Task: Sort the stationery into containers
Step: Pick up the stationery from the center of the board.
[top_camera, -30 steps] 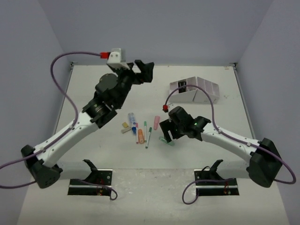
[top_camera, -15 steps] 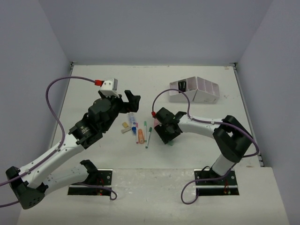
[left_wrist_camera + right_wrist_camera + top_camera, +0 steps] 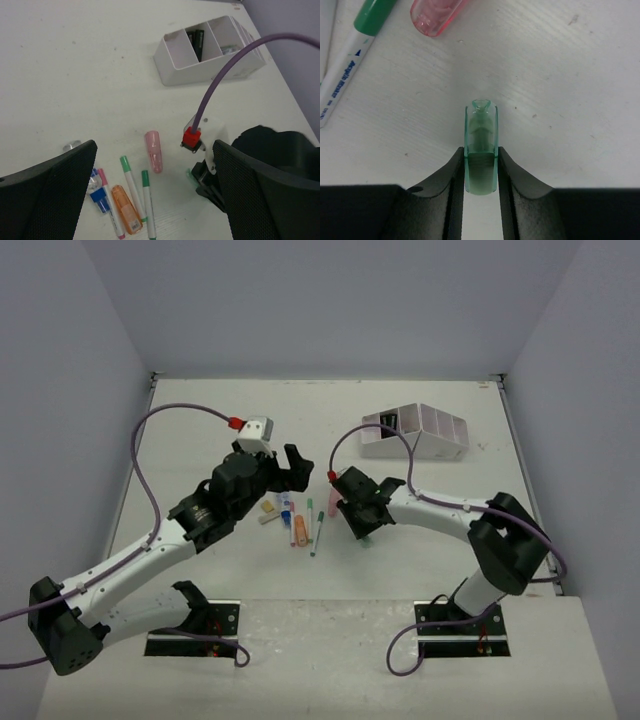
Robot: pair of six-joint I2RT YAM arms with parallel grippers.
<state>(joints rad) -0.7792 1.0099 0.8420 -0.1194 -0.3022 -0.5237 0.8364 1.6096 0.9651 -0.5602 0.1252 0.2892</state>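
A translucent green highlighter (image 3: 481,145) lies on the table, and my right gripper (image 3: 481,160) is shut on it, one finger pressed against each side. In the top view this gripper (image 3: 358,528) is low over the table, right of the loose stationery. My left gripper (image 3: 154,150) hangs open above the pile: a pink highlighter (image 3: 153,151), an orange highlighter (image 3: 126,209), two green-capped pens (image 3: 131,187) and a pink-capped pen (image 3: 111,210). The white containers (image 3: 385,448) stand at the back right, with dark items in one compartment (image 3: 196,42).
A small blue-and-clear item (image 3: 100,196) lies at the left of the pile, with tan blocks (image 3: 268,508) beside it. The right arm's purple cable (image 3: 235,60) arcs across the left wrist view. Two black mounts (image 3: 200,615) sit at the near edge.
The right gripper's jaws have closed in on the green highlighter. The left arm has swung down from the back toward the pile, its gripper staying open.
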